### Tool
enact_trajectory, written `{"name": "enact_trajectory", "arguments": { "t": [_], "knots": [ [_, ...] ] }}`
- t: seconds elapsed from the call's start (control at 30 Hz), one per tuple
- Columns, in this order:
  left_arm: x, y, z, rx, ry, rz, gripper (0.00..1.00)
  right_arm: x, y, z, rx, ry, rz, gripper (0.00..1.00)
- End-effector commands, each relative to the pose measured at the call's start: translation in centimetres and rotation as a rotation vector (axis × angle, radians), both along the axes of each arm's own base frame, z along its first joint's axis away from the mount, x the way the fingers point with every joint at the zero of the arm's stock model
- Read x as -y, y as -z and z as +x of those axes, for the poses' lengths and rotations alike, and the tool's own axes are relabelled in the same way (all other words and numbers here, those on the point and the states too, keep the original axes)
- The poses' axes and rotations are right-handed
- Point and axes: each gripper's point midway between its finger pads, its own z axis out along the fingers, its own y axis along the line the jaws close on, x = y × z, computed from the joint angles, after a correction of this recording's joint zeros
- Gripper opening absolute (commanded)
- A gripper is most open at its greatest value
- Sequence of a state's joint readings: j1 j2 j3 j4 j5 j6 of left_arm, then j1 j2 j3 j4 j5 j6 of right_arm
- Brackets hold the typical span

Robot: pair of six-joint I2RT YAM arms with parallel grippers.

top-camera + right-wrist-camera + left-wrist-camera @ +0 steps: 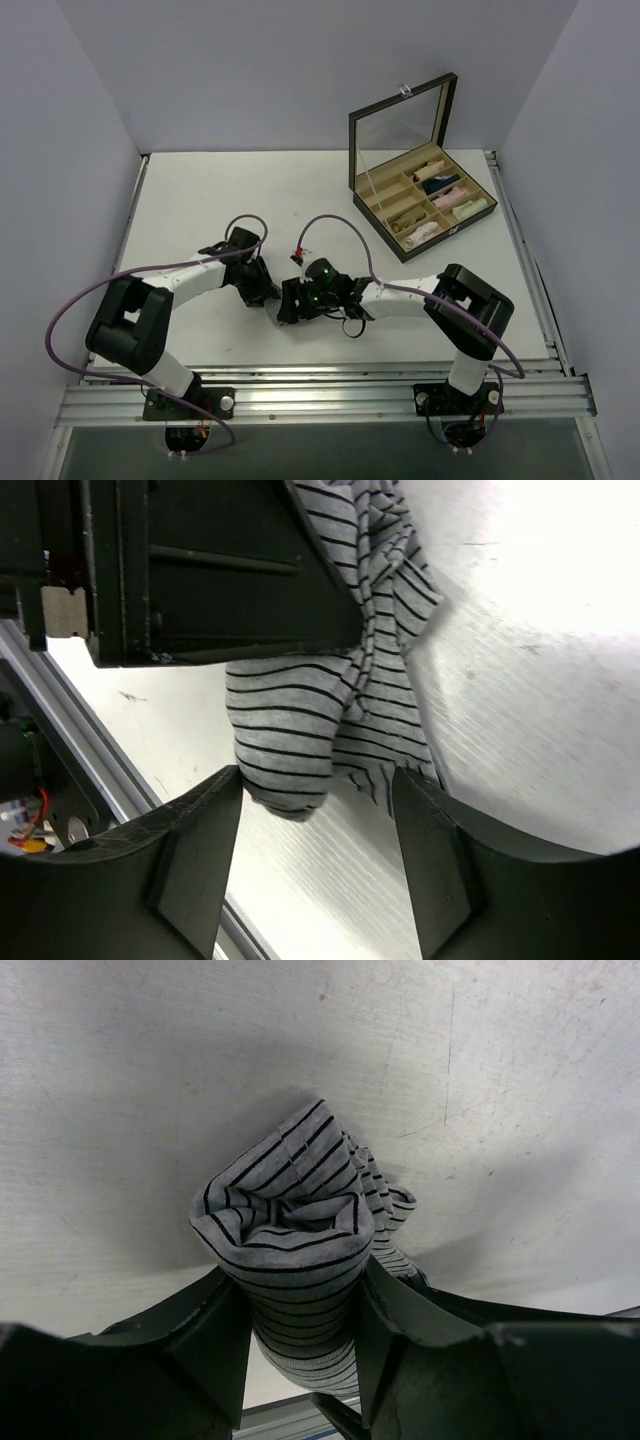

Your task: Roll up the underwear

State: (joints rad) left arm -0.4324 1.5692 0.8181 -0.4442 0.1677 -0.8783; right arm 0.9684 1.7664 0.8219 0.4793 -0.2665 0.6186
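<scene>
Filling most of the top view, the white bench [200, 200] carried everything. The left arm [150, 310] rose from the lower left and the right arm [450, 300] from the lower right, both bent inward so that their ends met at the lower centre of the frame. An open box [420, 205] sat at the upper right with its lid raised, and its compartments held small rolls [440, 205] of pink, cream and dark cloth.

The underwear [290, 1230] was at that lower-centre meeting point, too hidden by the arms to make out from above. In the left wrist view it sat mid-frame as a grey pinstriped bundle, coiled on itself, with the spiral end towards the camera. The left jaws pinched it from both sides at the bottom of that frame.

In the right wrist view the underwear [310, 710] sat at centre, partly under the left arm's dark end at the upper left. The right jaws were spread, one finger on each side of the bundle's lower end. Whether they touched the cloth could not be told.
</scene>
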Motion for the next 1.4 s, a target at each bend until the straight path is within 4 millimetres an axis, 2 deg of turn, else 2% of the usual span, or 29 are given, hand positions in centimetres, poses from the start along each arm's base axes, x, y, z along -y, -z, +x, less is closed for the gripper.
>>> {"name": "enact_trajectory", "arguments": {
  "t": [0.0, 0.07, 0.17, 0.43, 0.77, 0.9, 0.93, 1.1, 1.2, 1.3, 1.37],
  "knots": [
    [-2.6, 3.4, -1.6, -0.064, 0.023, 0.168, 0.38, 1.1, -1.7, 0.4, 0.006, -0.045, -0.04, 0.57],
    [-2.7, 3.2, -1.5, -0.066, 0.033, 0.191, 0.39, 0.9, -2.4, 1.1, 0.022, -0.049, -0.029, 0.59],
    [-3.0, 3.1, -2.0, -0.095, 0.04, 0.217, 0.39, 0.8, -2.4, 1.8, 0.022, -0.055, -0.034, 0.63],
    [-3.0, 2.7, -2.2, -0.133, 0.041, 0.248, 0.39, -0.3, -1.0, 2.2, -0.003, -0.104, -0.027, 0.7],
    [-2.9, 2.4, -1.5, -0.126, 0.04, 0.287, 0.39, -1.0, 1.5, 2.2, -0.045, -0.099, -0.035, 0.68],
    [-2.9, 2.3, -1.4, -0.129, 0.043, 0.293, 0.39, -0.8, 1.9, 2.3, -0.057, -0.074, -0.054, 0.55],
    [-2.9, 2.2, -1.4, -0.128, 0.044, 0.296, 0.39, -0.6, 2.0, 2.2, -0.057, -0.071, -0.06, 0.47],
    [-2.9, 1.8, -1.1, -0.12, 0.042, 0.296, 0.4, 0.9, 2.8, 1.3, -0.076, -0.049, -0.109, 0.24],
    [-2.8, 1.5, -1.0, -0.119, 0.04, 0.291, 0.42, 1.7, 3.1, 0.7, -0.087, -0.038, -0.128, 0.15],
    [-2.5, 0.6, -0.9, -0.122, 0.027, 0.267, 0.45, 2.4, 3.2, 0.6, -0.088, -0.021, -0.144, 0.05],
    [-2.1, -0.7, 0.0, -0.101, 0.006, 0.234, 0.47, 3.0, 3.5, 0.4, -0.097, -0.01, -0.157, 0.01]
  ]
}}
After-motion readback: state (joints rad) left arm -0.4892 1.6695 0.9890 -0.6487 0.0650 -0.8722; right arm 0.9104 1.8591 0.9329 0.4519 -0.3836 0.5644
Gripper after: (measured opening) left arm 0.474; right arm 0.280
